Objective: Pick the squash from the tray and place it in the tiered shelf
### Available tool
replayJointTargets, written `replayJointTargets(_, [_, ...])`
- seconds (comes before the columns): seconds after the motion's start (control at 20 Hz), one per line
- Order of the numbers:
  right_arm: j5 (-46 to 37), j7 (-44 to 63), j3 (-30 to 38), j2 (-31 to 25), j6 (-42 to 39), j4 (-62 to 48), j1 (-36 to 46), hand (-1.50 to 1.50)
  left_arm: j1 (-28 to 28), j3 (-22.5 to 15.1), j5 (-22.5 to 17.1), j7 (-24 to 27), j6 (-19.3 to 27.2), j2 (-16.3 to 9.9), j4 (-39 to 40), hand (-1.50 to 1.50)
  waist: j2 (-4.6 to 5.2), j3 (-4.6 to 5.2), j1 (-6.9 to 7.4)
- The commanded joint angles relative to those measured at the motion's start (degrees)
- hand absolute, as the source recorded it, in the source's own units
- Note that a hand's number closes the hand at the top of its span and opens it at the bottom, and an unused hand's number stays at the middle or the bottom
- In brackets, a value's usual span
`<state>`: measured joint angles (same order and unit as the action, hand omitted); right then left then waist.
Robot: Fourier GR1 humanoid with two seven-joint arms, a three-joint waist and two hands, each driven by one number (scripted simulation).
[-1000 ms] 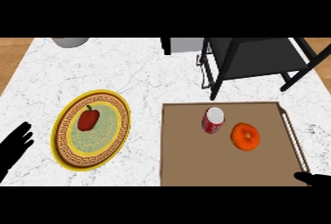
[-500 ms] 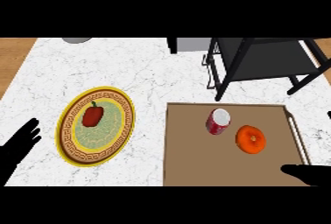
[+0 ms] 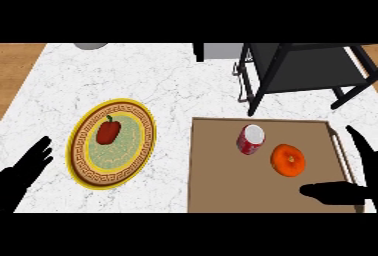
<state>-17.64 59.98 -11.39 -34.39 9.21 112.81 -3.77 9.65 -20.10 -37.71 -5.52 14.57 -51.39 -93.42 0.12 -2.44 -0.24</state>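
Note:
The squash, round and orange, lies on the brown tray at the right. A red can stands just left of it on the same tray. The tiered shelf, black-framed with a dark grey shelf board, stands behind the tray at the upper right. My right hand is open at the tray's right end, thumb lying on the tray below the squash and fingers raised beside the tray's edge, not touching the squash. My left hand is open at the lower left, held above the counter.
A yellow patterned plate with a red bell pepper on it sits left of the tray. A grey bowl and a grey container stand at the counter's far edge. The wooden floor shows at the left.
My right hand has come up further into view, its thumb now on the tray near the squash. The left hand has risen slightly. The view has shifted a little.

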Motion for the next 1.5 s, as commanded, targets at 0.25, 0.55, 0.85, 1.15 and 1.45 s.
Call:
replayJointTargets(0.25, [-7.9, 8.5, -4.7, 4.3, 0.6, -3.8, 3.0, -1.5, -4.4, -2.6, -3.7, 0.0, 5.6, 10.3, 4.3, 0.0, 0.69, 2.72, -1.06])
replayJointTargets(0.55, [-10.4, 10.1, -5.0, 6.8, -0.8, -5.4, 5.1, -1.5, -5.4, -4.4, -5.4, -0.5, 6.9, 9.7, 3.6, 0.0, 0.46, 2.67, -1.38])
replayJointTargets(0.85, [-14.9, 9.0, -5.8, 9.6, -0.3, -11.8, 5.5, -1.5, -5.3, -5.4, -5.9, 1.9, 6.4, 8.0, 5.7, 0.0, 0.52, 2.62, -0.73])
replayJointTargets(1.15, [-17.6, 7.3, -3.9, 11.2, -0.9, -17.6, 9.1, -1.5, -7.6, -6.6, -7.9, 2.1, 7.4, 8.1, 7.0, 0.0, 0.74, 2.62, -1.06])
replayJointTargets(1.45, [-23.0, 6.2, -5.6, 16.9, 2.6, -20.5, 10.3, -1.5, -7.4, -8.4, -9.0, 3.7, 7.7, 6.6, 5.5, 0.0, 0.45, 2.56, -0.32])
